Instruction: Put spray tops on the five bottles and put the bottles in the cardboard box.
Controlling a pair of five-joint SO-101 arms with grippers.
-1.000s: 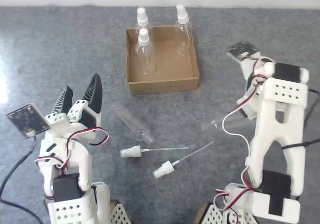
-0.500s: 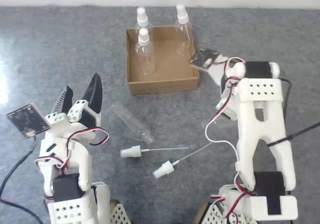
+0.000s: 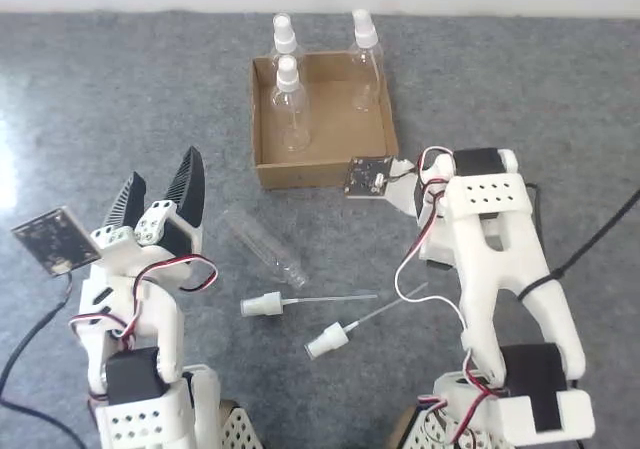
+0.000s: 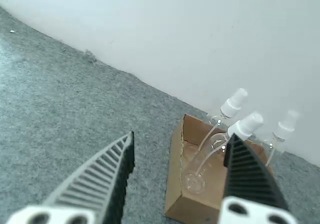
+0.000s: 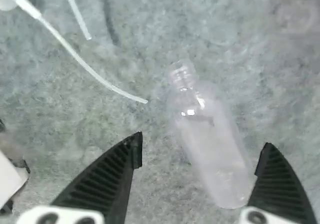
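Swinging in from the right side of the cardboard box (image 3: pixel 325 172), the right arm (image 3: pixel 490 239) has come round over the last second. It now hangs over the bench (image 3: pixel 120 89) just off the box's near right corner. Its wrist view looks straight down on a bare bottle (image 5: pixel 207 149) lying on its side with the neck open. The right claw (image 5: pixel 202 141) is spread wide, one finger on either side of that bottle and touching nothing, the stance of a claw lined up to close across the body.

The left claw (image 3: pixel 164 166) has not stirred. It stands released and empty, well off the box's near left corner and pointed toward the box, probably waiting to take its half of the capping job.

Three capped bottles (image 3: pixel 288 104) stand upright in the box, two toward its far wall and one nearer the near wall, so three of the five look done. A second bare bottle (image 3: pixel 265 247) lies at a slant in front of the box's near wall. Two spray tops (image 3: pixel 265 304) lie farther out from that wall, close enough to both bare bottles for either arm to reach.

The step in hand looks like picking up the bottle under the right claw. Clear, round and lying flat, it may roll or slip if the fingers close off-centre.
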